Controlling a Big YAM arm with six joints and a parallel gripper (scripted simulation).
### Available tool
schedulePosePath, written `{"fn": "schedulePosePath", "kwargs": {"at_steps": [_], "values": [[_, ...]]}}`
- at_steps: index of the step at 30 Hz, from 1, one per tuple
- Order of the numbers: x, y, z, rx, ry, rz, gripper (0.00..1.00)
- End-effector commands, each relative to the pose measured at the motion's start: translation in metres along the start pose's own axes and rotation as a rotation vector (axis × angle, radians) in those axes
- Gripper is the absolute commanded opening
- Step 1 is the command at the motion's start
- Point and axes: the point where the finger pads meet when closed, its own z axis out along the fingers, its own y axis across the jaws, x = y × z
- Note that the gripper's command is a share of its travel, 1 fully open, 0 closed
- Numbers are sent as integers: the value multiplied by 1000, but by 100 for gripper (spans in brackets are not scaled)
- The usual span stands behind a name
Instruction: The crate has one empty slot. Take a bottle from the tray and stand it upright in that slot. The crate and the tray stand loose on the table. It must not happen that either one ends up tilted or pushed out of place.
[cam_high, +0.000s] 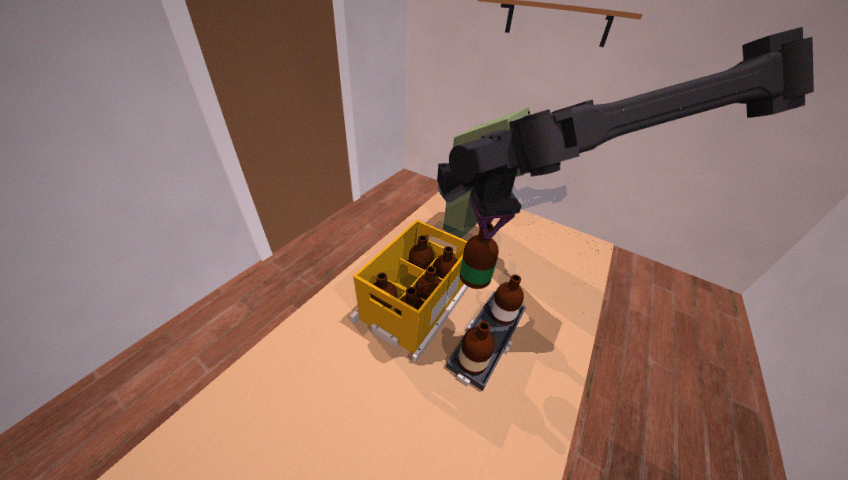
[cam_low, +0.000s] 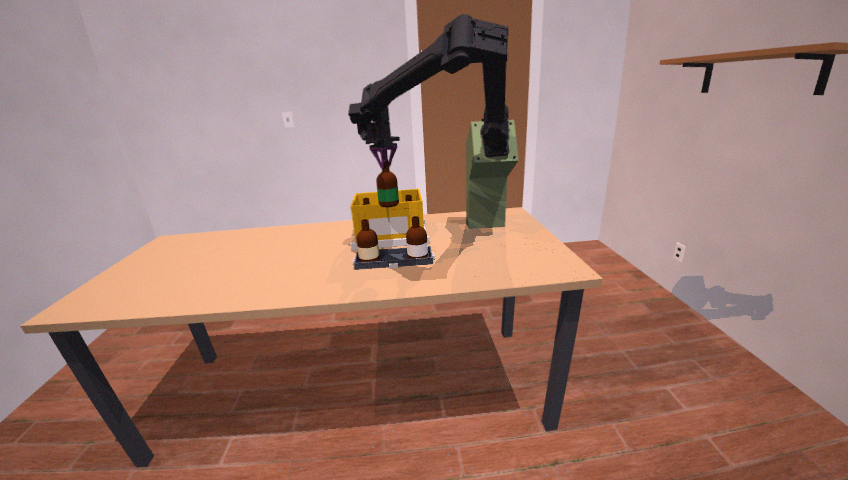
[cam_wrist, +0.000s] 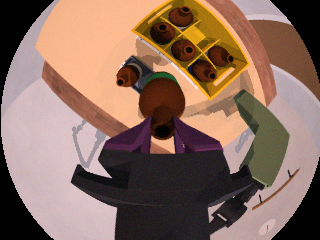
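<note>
My gripper (cam_high: 489, 228) is shut on the neck of a brown bottle with a green label (cam_high: 479, 261) and holds it upright in the air, between the tray and the crate and just above the crate's right rim. The yellow crate (cam_high: 410, 282) holds several brown bottles; the middle slot of its left row is empty (cam_high: 389, 262). The dark tray (cam_high: 486, 340) stands right of the crate with two white-labelled bottles (cam_high: 508, 299) (cam_high: 476, 347) upright. In the wrist view the held bottle (cam_wrist: 160, 106) hangs below the purple fingers, with the crate (cam_wrist: 190, 43) beyond it.
The green arm base (cam_high: 476, 178) stands behind the crate at the table's far end. The crate rests on a white-grey base (cam_high: 437, 321). The table's right edge (cam_high: 595, 356) runs close beside the tray. A wall shelf (cam_high: 559, 8) hangs high up.
</note>
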Motion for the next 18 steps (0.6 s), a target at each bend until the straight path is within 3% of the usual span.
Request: {"fn": "schedulePosePath", "kwargs": {"at_steps": [1, 14, 18], "values": [[-25, 10, -16, -23, -41, -47, 0], [-41, -4, -10, -14, -30, -56, 0], [-53, -13, -16, -23, -43, -49, 0]]}}
